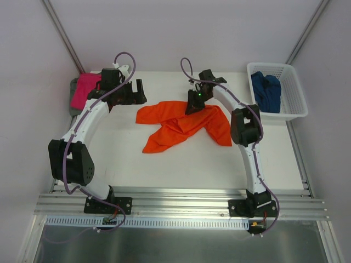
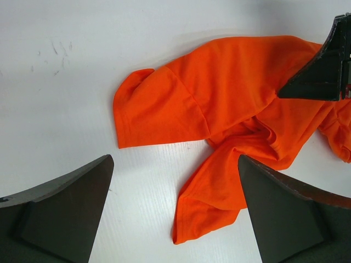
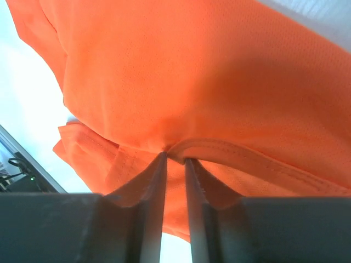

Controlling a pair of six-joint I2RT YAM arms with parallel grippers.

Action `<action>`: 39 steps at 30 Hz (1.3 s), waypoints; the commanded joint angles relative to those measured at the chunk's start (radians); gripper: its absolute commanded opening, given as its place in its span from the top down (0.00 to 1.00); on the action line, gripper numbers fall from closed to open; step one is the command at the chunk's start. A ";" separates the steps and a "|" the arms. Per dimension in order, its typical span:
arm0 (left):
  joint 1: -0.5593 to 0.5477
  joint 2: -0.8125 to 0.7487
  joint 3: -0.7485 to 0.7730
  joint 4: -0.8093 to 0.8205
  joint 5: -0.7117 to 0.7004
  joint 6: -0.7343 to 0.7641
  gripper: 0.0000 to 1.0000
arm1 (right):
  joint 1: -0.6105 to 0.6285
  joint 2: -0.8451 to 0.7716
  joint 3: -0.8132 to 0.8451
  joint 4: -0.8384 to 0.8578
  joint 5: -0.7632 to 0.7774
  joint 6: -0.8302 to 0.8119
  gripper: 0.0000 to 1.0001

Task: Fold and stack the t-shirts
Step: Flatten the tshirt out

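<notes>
The orange t-shirt [image 1: 184, 125] lies crumpled and spread in the middle of the white table [image 1: 181, 170], one sleeve fanned out towards the left and a long fold trailing towards the near edge. The right gripper [image 1: 194, 104] sits at the shirt's far edge, and its wrist camera shows its jaws clenched on a hemmed edge of the orange cloth, the two dark fingers [image 3: 151, 186] nearly meeting with the seam pinched between them. There the fabric hangs in a taut drape above the fingers, so that edge appears to be raised a little off the table, though the overhead view is too coarse to be sure. The left gripper [image 1: 137, 90] is over bare table just beside the shirt's left sleeve, its jaws released and wide apart with nothing between them. From its wrist camera the sleeve and the trailing fold lie flat beyond its fingertips, not touched by them. At the far left corner the magenta pink t-shirt [image 1: 85, 87] rests on top of the grey t-shirt [image 1: 74, 98], of which only a dark rim shows. At the far right the dark blue t-shirt [image 1: 266, 90] is bunched inside the white lattice basket [image 1: 293, 104], well apart from the orange one.
</notes>
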 commanded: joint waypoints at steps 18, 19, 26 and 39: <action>0.009 -0.004 0.009 0.016 0.011 -0.004 0.01 | -0.146 -0.075 0.117 0.024 0.091 -0.025 0.99; 0.009 -0.003 0.010 0.014 0.012 -0.004 0.01 | -0.157 -0.075 0.120 0.024 0.106 -0.033 0.99; 0.007 -0.006 0.004 0.014 0.021 -0.004 0.01 | -0.219 -0.085 0.142 0.021 0.167 -0.058 0.99; 0.006 -0.004 0.003 0.016 0.015 -0.006 0.01 | -0.249 -0.145 0.083 -0.021 0.469 -0.064 0.99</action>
